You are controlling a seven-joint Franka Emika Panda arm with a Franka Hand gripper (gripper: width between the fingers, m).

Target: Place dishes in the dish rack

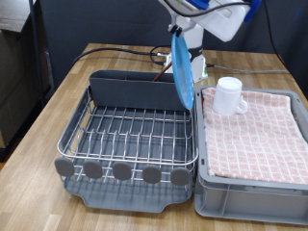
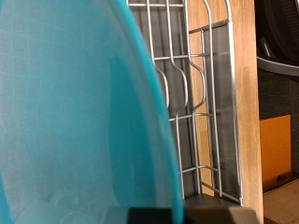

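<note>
My gripper (image 1: 181,37) is shut on the light-blue plate (image 1: 181,69) and holds it on edge above the dish rack (image 1: 135,130), near the rack's side that faces the crate. In the wrist view the plate (image 2: 75,112) fills most of the picture, with the rack's wire bars (image 2: 196,103) to its right. The white mug (image 1: 228,96) stands on the checked cloth in the grey crate at the exterior view's right. The wooden spoon stands in the rack's grey utensil holder.
The grey crate (image 1: 252,192) lined with red-and-white checked cloth (image 1: 260,135) stands right beside the rack. Round grey knobs (image 1: 122,171) line the rack's front edge. Both stand on a wooden table (image 1: 38,135). Cables (image 1: 125,48) lie behind the rack.
</note>
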